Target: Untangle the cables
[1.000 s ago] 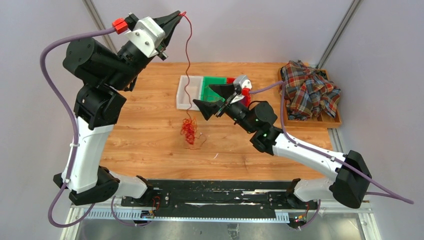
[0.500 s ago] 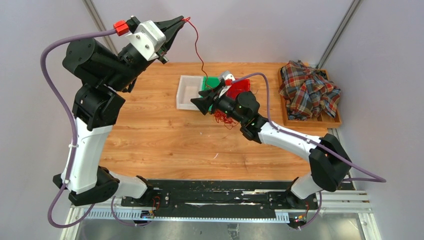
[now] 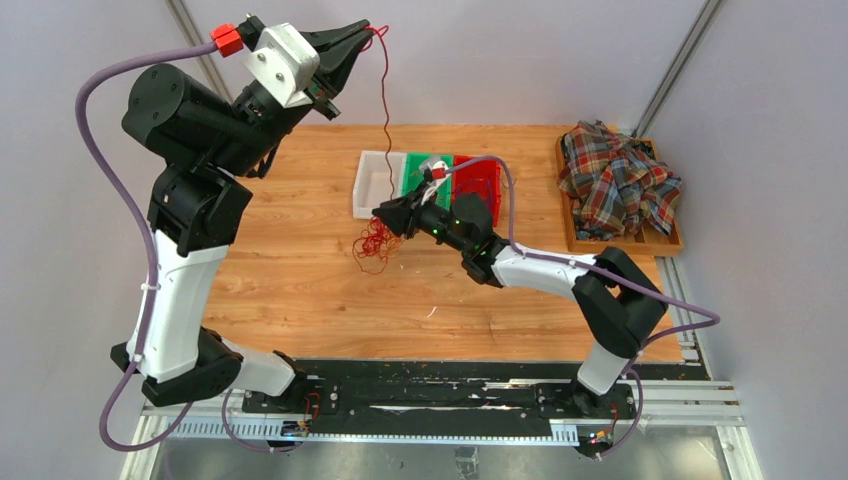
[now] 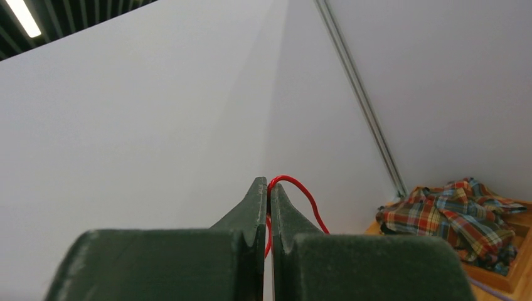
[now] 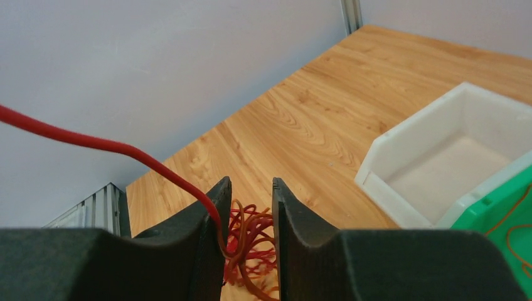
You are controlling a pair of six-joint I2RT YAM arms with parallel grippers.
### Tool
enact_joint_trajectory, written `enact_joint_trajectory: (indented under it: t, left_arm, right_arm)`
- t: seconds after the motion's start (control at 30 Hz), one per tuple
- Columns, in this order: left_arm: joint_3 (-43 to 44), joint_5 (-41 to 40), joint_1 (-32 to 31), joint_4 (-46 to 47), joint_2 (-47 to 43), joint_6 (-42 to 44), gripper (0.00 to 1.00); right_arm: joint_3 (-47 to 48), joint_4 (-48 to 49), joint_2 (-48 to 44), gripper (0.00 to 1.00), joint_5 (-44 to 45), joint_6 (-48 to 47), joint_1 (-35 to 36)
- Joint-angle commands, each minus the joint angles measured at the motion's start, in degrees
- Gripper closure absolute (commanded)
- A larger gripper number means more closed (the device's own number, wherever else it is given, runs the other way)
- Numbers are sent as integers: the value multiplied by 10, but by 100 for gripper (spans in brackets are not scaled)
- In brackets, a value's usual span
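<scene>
One strand [image 3: 386,120] is staying pinched in my left gripper [image 3: 365,33]. My right gripper [image 3: 383,212], slightly parted, is combing back to the bunch [image 3: 375,243].

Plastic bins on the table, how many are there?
3, in a row at the far side: white plastic bin leftmost, green plastic bin in the middle, partly behind the right arm, red plastic bin rightmost.

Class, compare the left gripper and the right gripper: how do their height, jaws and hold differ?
Height: the left gripper is high above the table; the right gripper sits low by the cable bunch.
Jaws: the left gripper's are shut; the right gripper's stand apart.
Hold: the left gripper pinches the red cable; the right gripper only has it passing through its gap.
Shared: both touch that cable.
</scene>
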Motion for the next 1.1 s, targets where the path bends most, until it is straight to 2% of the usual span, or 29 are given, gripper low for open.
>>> enact_joint_trajectory:
  t: [0.0,0.17,0.27,0.4,0.6,0.73,0.9,1.07]
  left_arm:
    - [46,-19,-7,40,11,-64,100]
    - [70,-17,-7,67,16,-91,100]
    - [96,-43,-7,75,26,-88,100]
    - [199,-79,-7,53,66,-101,100]
    - [135,-128,-7,147,35,-59,100]
    - [149,-142,-8,186,44,-20,100]
    - [224,-142,-8,213,84,29,100]
    - [214,-129,-8,265,86,83,100]
  right_arm:
    - [-7,1,10,70,21,1,18]
    - [-43,-13,10,70,78,-76,62]
    - [-71,-5,23,70,103,-58,64]
    - [-114,11,32,71,121,-24,69]
    - [-172,43,59,69,178,-5,79]
    - [-191,40,67,60,205,7,80]
    - [-200,50,72,46,219,4,83]
    - [-204,54,79,42,226,6,86]
